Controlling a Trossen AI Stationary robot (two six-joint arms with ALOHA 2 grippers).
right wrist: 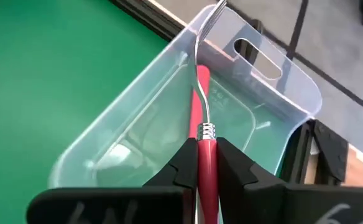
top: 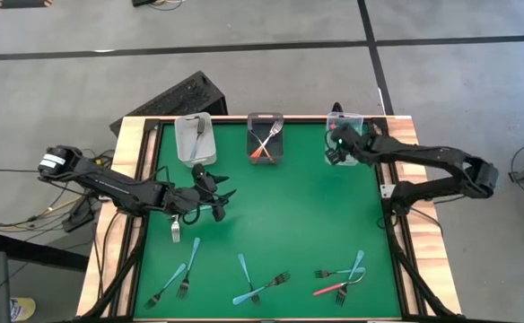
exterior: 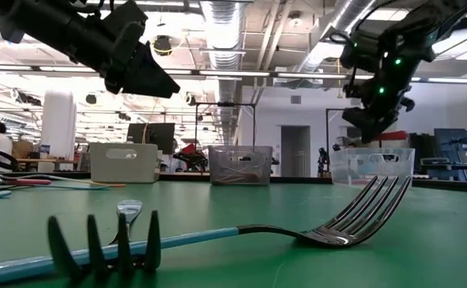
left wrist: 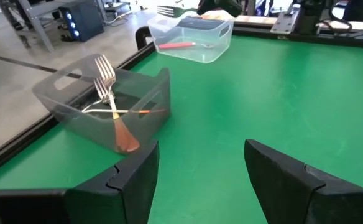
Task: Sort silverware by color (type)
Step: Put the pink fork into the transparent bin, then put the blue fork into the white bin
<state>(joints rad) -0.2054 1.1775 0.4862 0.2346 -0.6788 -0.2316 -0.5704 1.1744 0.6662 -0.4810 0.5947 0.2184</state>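
3 small bins stand in a row along the table's [top: 307, 193] far edge: a left bin [top: 195, 139], a dark middle bin [top: 265, 139] and a clear right bin [top: 344, 135].

The right gripper [right wrist: 203, 163] hangs over the clear right bin, its fingers closed narrow on the handle of 1 pink-red fork [right wrist: 206, 165], tines pointing toward the bin's far wall. In the left wrist view, 1 red-handled fork [left wrist: 183, 45] already lies inside that bin.

The middle bin holds 2 orange-handled forks [left wrist: 116, 118], crossed over each other. The left bin holds 1 fork too.

The left gripper [left wrist: 200, 177] hovers above the green mat near the table's left side, fingers spread wide and holding nothing. 1 fork [top: 175, 229] lies just beside it on the mat.

Along the near edge lie 3 loose groups. 2 light blue forks [top: 179, 276] rest at the left, 2 more light blue forks [top: 257, 285] cross in the centre, and at the right sits a cluster of about 3, with at least 1 light blue fork [top: 357, 263] and 1 pink-red one [top: 327, 289].
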